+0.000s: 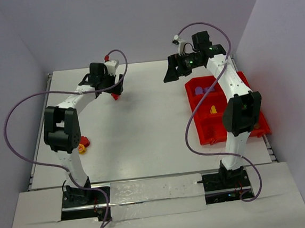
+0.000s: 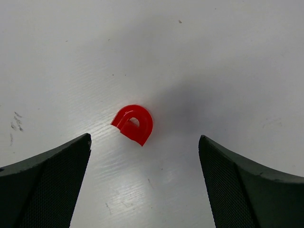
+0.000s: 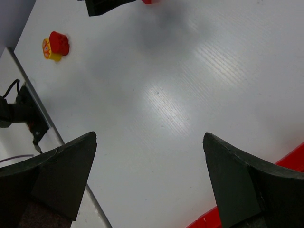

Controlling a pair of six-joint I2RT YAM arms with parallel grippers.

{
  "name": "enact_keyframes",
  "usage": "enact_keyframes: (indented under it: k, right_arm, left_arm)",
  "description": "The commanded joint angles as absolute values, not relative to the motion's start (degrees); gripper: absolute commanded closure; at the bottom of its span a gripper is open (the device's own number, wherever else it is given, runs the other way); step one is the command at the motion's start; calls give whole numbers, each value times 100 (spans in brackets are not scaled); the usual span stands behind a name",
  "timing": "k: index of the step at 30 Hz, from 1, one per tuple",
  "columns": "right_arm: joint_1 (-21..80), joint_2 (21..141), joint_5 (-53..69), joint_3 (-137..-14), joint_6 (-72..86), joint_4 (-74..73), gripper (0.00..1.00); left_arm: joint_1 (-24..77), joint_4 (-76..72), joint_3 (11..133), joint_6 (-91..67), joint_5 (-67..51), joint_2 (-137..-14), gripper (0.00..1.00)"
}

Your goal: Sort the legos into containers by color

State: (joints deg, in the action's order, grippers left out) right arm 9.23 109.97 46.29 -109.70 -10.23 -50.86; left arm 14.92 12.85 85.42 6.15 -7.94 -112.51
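**Overhead view with both wrist views.** My left claw [image 1: 116, 89] hangs at 11 o'clock over the white table [image 1: 154, 130], jaws spread wide and holding nothing. In its wrist view, two dark, mesh-textured fingers [image 2: 47, 185] flank bare board. A red arch brick [image 2: 134, 124] lies flat just beyond them toward 11 o'clock, touching neither. The brick is glossy plastic, half-round, with a small arched opening and one straight side. The board is matte, with a fine parallel grain and a few dark scuffs. My right claw [image 1: 171, 74] hangs at 1 o'clock, also wide and empty, over bare table just beside the far left corner of the red tray [image 1: 203, 130]. Its fingers are smoother and dark, and a strip of the tray's rim shows past them at 5 o'clock. The tray sits at 3 o'clock, and the right arm [image 1: 234, 85] crosses above it, hiding several compartments from me. Purple bricks [image 1: 204, 90] lie in a far compartment, and a yellow-orange piece [image 1: 213, 109] lies in the next one toward me. A red-and-yellow pair [image 3: 56, 45], pressed together, rests at 9 o'clock beside the left arm's elbow, well apart from both claws. A purple cable [image 1: 5, 129] loops outward from each arm.
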Motion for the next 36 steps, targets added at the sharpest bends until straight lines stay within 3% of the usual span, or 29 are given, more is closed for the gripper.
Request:
enact_keyframes:
  k: [1,11,24,36]
  right_arm:
    - [940,10986,4456,-11232,-1133,-4966,0]
    - [940,11100,4359,-11357,-1153,-4957,0]
    - [940,11109,4333,-11347,-1204,-4965,0]
    - [940,11062,4330,-11259,-1257,-4980,0]
  left_arm:
    - [1591,1655,9044,149,-366,-11711,1]
    - [1635,2334,9607,-479,-110,-12318,22]
    - [1661,2426,9685,-702,176,-12715,25]
    - [1661,2466,10016,-633,226,-13051,35]
